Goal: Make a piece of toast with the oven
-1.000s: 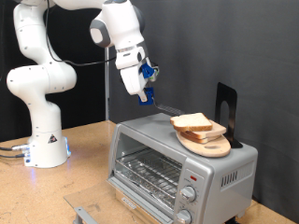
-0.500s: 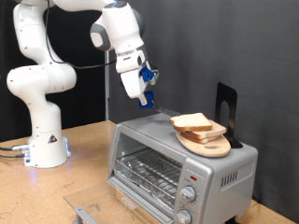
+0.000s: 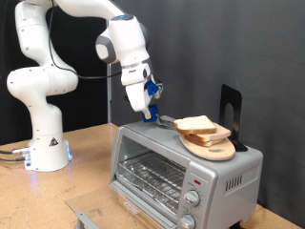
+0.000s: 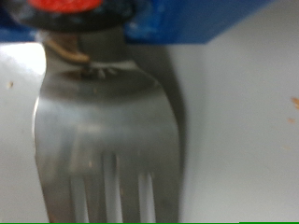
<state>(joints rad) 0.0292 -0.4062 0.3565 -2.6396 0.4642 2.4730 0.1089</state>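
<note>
Gripper clamped on a fork, and I've just dropped down to the oven roof; tines now reach right toward the pieces of toast, sitting on their wooden board up top.

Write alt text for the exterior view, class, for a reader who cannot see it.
A white robot arm's gripper holds a fork just above the silver oven, beside the pieces of toast on a round wooden board on the oven's top.
</note>
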